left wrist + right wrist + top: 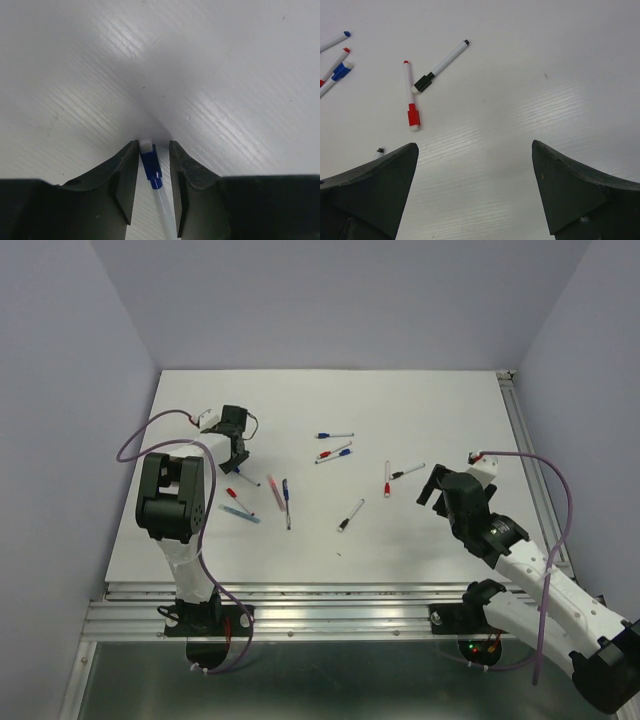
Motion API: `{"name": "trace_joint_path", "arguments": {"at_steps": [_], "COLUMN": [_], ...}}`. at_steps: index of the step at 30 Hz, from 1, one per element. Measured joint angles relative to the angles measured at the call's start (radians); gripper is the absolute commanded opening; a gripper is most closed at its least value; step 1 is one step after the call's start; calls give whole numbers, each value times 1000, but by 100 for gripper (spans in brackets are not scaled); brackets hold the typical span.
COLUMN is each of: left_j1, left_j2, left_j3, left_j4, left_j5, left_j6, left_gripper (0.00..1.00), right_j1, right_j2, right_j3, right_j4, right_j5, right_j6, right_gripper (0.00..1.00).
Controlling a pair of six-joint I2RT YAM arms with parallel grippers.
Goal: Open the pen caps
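Several slim white pens lie on the white table. My left gripper is lowered at the left. In the left wrist view its jaws stand narrowly apart astride the blue pen cap of one pen, the white barrel running back between the fingers; a gap shows on the cap's right side. My right gripper is wide open and empty above bare table. Ahead of it lie a pen with a red cap and one with a black cap.
More pens lie mid-table: a blue-capped one, a red and blue pair, a black-capped one, and blue, pink and red ones near my left arm. A metal rail runs along the right edge.
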Motion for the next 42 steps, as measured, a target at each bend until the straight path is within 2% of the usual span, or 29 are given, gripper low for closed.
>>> {"name": "trace_joint_path", "arguments": {"at_steps": [16, 20, 23, 29, 32, 34, 37, 40, 42], "left_j1": [5, 5, 5, 5, 0, -8, -53, -145, -226], "left_j2": [-45, -52, -52, -53, -68, -96, -226, -403, -493], "left_j3": [-84, -94, -94, -85, -87, -99, -153, -200, -209], "left_j4": [128, 134, 130, 125, 105, 99, 108, 137, 164], "left_j5": [86, 96, 101, 126, 167, 202, 261, 293, 301], "left_j6": [7, 11, 15, 33, 47, 54, 56, 36, 19], "left_gripper": [38, 27, 0, 0, 0, 0, 0, 0, 0], "right_j1": [0, 0, 0, 0, 0, 0, 0, 11, 51], "right_j2": [11, 18, 18, 15, -6, -27, -13, 76, 144], "right_j3": [0, 0, 0, 0, 0, 0, 0, 2, 4], "right_j4": [-42, -50, -51, -53, -34, 4, 95, 256, 323], "right_j5": [37, 44, 47, 33, -48, -155, -358, -622, -703], "right_j6": [19, 26, 29, 25, -21, -60, -80, -73, -66], "right_gripper": [100, 100, 100, 100, 100, 100, 100, 100, 100]}}
